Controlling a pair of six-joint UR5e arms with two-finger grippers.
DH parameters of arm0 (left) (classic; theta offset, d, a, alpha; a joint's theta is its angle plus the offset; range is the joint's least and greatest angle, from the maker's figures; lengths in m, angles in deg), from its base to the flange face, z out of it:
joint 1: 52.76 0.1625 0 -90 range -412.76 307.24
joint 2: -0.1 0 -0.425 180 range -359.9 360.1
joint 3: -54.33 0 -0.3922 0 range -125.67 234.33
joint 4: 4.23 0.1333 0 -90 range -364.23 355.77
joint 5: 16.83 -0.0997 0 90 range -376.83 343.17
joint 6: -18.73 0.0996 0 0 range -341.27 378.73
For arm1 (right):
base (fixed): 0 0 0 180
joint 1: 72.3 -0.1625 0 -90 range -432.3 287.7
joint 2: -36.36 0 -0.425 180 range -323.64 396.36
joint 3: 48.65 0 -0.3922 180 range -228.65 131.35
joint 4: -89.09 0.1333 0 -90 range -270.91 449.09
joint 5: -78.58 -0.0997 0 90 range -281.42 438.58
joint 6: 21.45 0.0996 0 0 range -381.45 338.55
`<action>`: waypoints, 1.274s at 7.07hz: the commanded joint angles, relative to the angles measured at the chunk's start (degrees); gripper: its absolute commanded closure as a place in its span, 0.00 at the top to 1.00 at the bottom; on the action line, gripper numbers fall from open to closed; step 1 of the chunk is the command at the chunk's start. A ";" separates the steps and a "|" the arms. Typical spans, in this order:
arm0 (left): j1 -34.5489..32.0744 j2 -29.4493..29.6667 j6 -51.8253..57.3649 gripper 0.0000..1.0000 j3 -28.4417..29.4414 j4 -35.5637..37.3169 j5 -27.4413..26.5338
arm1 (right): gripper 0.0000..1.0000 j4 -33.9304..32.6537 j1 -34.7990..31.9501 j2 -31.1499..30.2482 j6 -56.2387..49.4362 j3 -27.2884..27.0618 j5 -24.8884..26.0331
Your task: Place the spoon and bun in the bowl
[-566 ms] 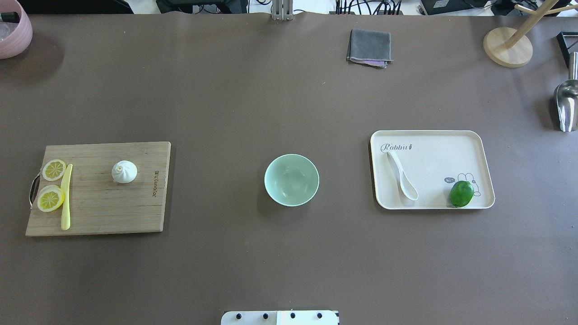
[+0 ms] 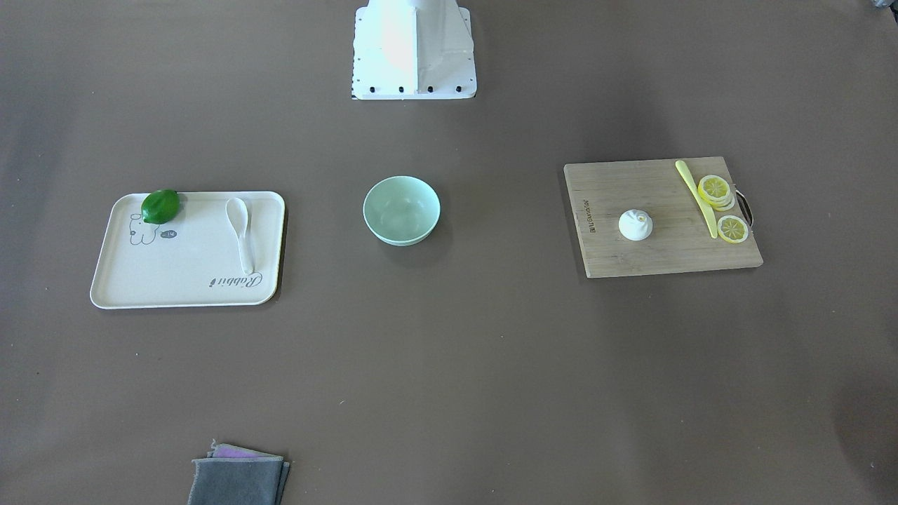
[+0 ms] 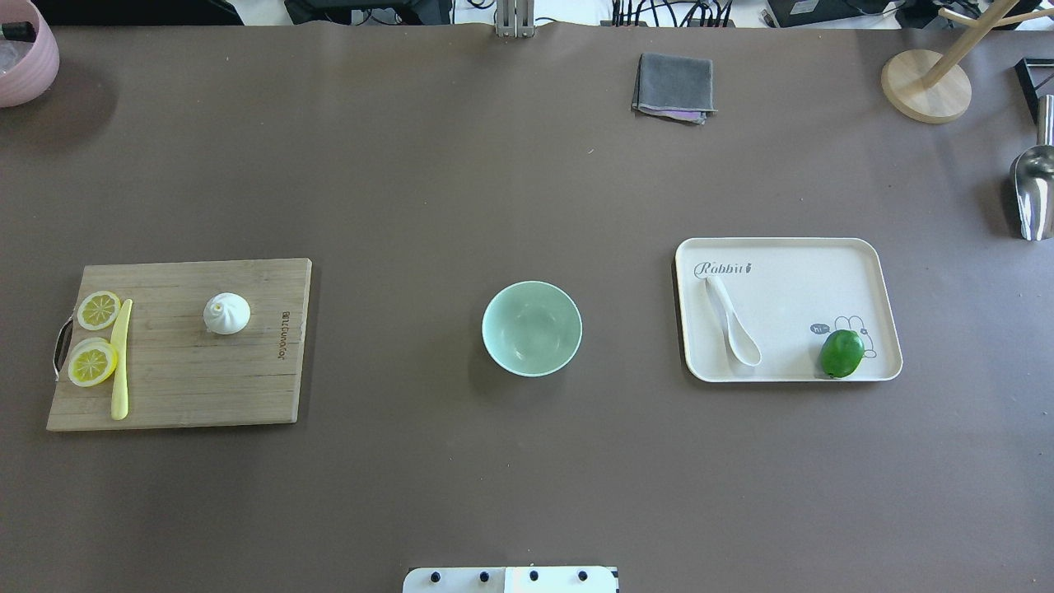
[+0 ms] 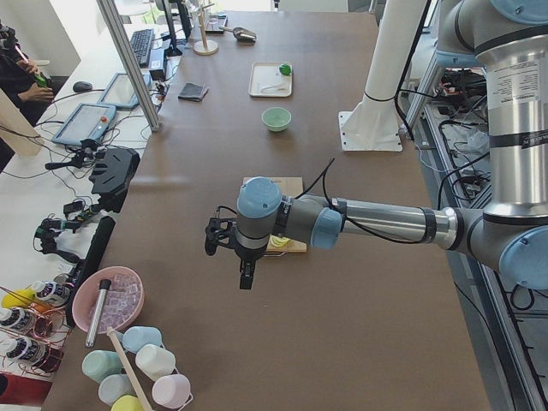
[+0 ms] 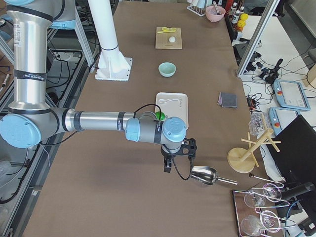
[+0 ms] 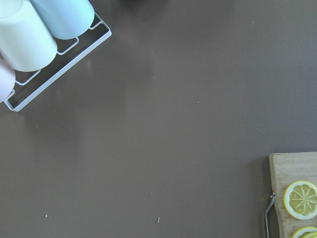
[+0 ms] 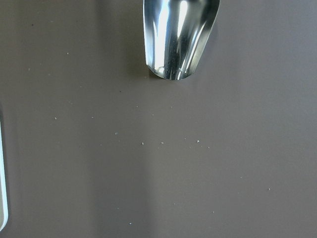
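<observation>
The pale mint-green bowl stands empty at the table's middle. The white spoon lies on a cream tray to the bowl's right in the overhead view. The white pleated bun sits on a wooden cutting board to the bowl's left. My left gripper hovers beyond the board's outer end, seen only in the exterior left view. My right gripper hovers beyond the tray near a metal scoop, seen only in the exterior right view. I cannot tell whether either is open or shut.
Lemon slices and a yellow-green knife lie on the board. A green lime is on the tray. A grey cloth, a wooden stand, the metal scoop and a pink bowl sit at the table's edges.
</observation>
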 commanded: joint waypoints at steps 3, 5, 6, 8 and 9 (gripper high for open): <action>0.08 0.08 0.00 0.98 0.16 0.00 0.05 | 1.00 0.00 0.09 0.29 0.09 -0.18 0.30; 0.16 0.61 0.00 0.98 -0.10 0.18 -0.74 | 1.00 0.00 0.09 0.03 0.70 -0.18 0.30; 0.16 0.61 0.00 0.98 -0.01 0.09 -0.57 | 1.00 0.00 0.09 -0.15 0.79 -0.18 0.22; 0.16 0.61 0.00 0.98 -0.28 0.00 -0.21 | 1.00 0.00 0.00 -0.32 0.79 -0.36 0.48; 0.16 0.61 -0.09 0.98 -0.36 0.09 -0.39 | 1.00 0.00 0.00 -0.41 0.79 -0.36 0.57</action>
